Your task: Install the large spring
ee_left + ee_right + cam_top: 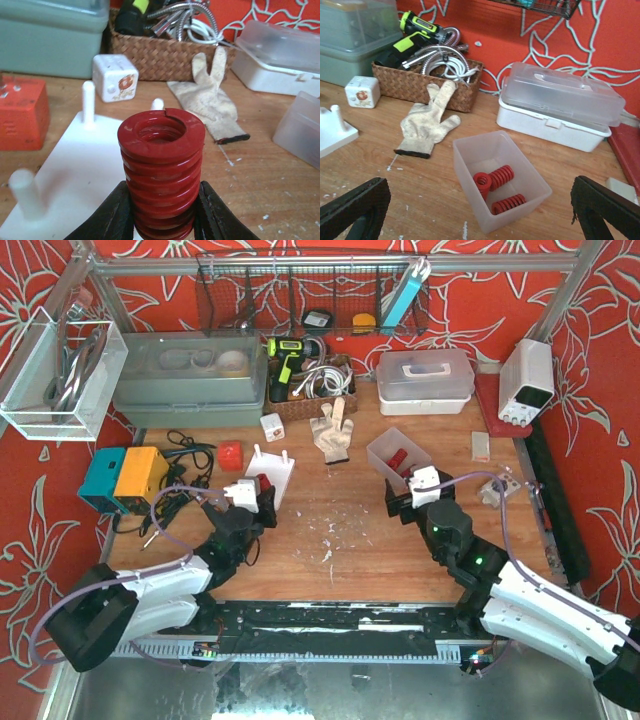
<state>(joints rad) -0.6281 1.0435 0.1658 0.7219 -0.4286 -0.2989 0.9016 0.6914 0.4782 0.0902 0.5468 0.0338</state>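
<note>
My left gripper (162, 220) is shut on the large red spring (161, 165) and holds it upright by its lower coils, over the near right part of the white peg plate (75, 165). The plate has three bare white pegs, one at the far left (88, 102), one just behind the spring (157, 104) and one near left (22, 192). In the top view the left gripper (262, 502) and spring (264, 483) are at the plate's (275, 468) near edge. My right gripper (480, 220) is open and empty, just short of a clear bin (479, 138) holding three smaller red springs (501, 176).
A work glove (333, 430) lies between the plate and the bin (398, 455). A wicker basket (310, 390) with a drill and hoses, a white cube (271, 426), a red box (231, 455), a lidded clear box (425, 380) and a teal-orange device (125, 478) stand around.
</note>
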